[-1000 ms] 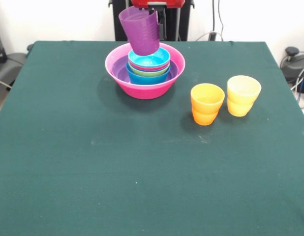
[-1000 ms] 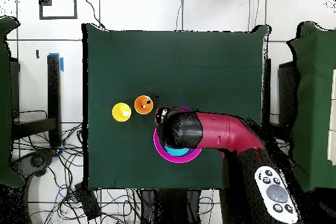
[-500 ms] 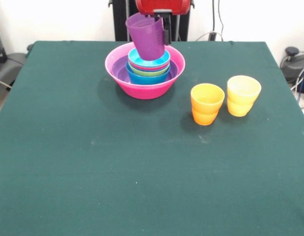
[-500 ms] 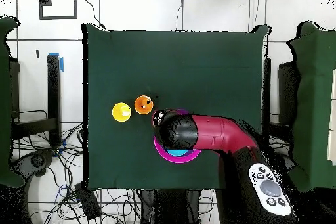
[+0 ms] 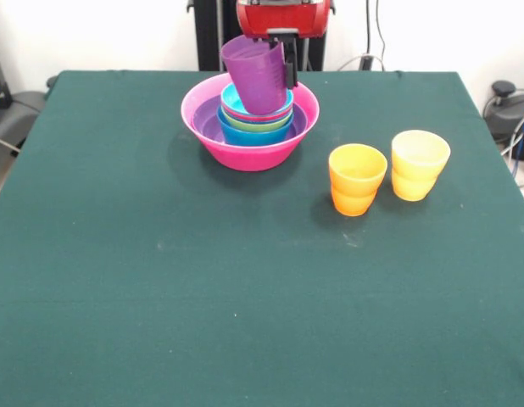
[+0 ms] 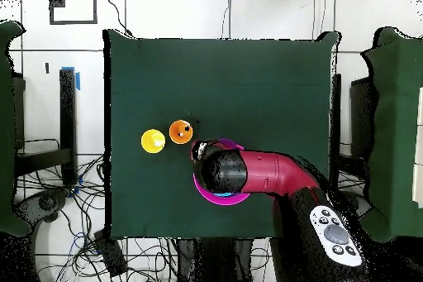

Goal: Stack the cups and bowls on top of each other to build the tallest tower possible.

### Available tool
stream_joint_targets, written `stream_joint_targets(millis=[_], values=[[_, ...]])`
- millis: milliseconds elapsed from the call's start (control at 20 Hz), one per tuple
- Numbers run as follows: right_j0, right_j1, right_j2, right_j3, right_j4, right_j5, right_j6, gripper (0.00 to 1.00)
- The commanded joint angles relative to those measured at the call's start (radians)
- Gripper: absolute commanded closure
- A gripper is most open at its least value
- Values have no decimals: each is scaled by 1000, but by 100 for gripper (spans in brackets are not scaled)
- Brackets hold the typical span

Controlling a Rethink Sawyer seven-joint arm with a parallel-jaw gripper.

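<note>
The tower is a nest of bowls: a wide hot-pink bowl holds a purple one, then blue, lime green, red-pink and cyan ones. My gripper is shut on the rim of the translucent purple cup. The cup is tilted, open end up, and its base is over the top cyan bowl; contact cannot be told. An orange cup and a yellow cup stand upright to the right. In the overhead view the arm hides most of the tower.
The green table spreads wide in front of the tower. From above, the orange cup and yellow cup sit just left of the pink bowl's rim. Cables and stands surround the table.
My gripper has come down and slightly right in the front view, bringing the purple cup lower over the top bowl. The other cups have not moved.
</note>
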Motion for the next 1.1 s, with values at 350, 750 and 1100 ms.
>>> stream_joint_targets(millis=[350,750,1100], values=[[-49,6,21,113,-69,-52,21,100],[-60,-5,22,140,-80,-78,26,100],[-69,-4,11,160,-114,-115,26,100]])
